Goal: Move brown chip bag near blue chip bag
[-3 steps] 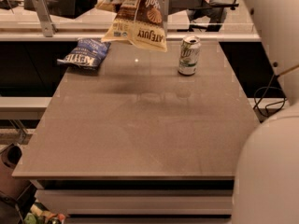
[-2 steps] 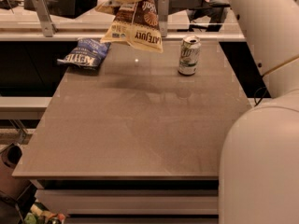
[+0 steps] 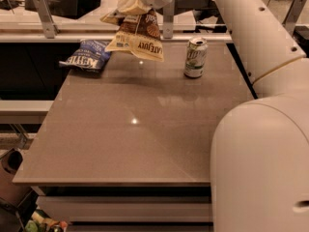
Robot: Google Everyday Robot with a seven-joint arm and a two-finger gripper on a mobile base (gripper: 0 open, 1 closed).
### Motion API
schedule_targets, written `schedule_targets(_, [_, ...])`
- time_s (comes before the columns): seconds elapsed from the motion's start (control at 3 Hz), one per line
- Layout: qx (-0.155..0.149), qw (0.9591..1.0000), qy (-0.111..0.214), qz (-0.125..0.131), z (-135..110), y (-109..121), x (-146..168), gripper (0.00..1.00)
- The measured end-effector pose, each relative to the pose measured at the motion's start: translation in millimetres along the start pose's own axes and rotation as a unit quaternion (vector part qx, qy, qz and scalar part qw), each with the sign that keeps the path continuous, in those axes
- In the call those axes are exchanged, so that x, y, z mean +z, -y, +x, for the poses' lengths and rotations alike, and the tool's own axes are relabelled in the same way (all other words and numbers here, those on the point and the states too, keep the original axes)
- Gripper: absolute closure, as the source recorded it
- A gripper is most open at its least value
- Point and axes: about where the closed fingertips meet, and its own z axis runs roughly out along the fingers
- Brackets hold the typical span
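The brown chip bag [image 3: 137,35], brown and cream with "LATE JULY" lettering, hangs in the air above the far part of the table. My gripper [image 3: 141,0] is at the top edge of the view, shut on the bag's crumpled top. The blue chip bag [image 3: 87,56], small and dark blue with "KETTLE" lettering, lies flat at the table's far left corner. It is just left of and below the hanging bag, and the two do not touch.
A green-white soda can [image 3: 195,57] stands upright at the far right of the grey table [image 3: 135,129]. My white arm [image 3: 260,129] fills the right side of the view. Shelving and metal posts [image 3: 44,14] stand behind the table.
The brown bag has shifted slightly left toward the blue bag while held aloft. My arm has swung further into view on the right.
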Motion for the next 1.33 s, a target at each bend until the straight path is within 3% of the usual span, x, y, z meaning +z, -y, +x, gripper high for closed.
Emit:
schedule_targets(0.33, [-0.001,1.0,0.007,-0.005,2.4,-1.6,15.5,1.0])
schedule_targets(1.33, [-0.001,0.9999,0.011,-0.013,0.7,-6.0,25.8,0.34])
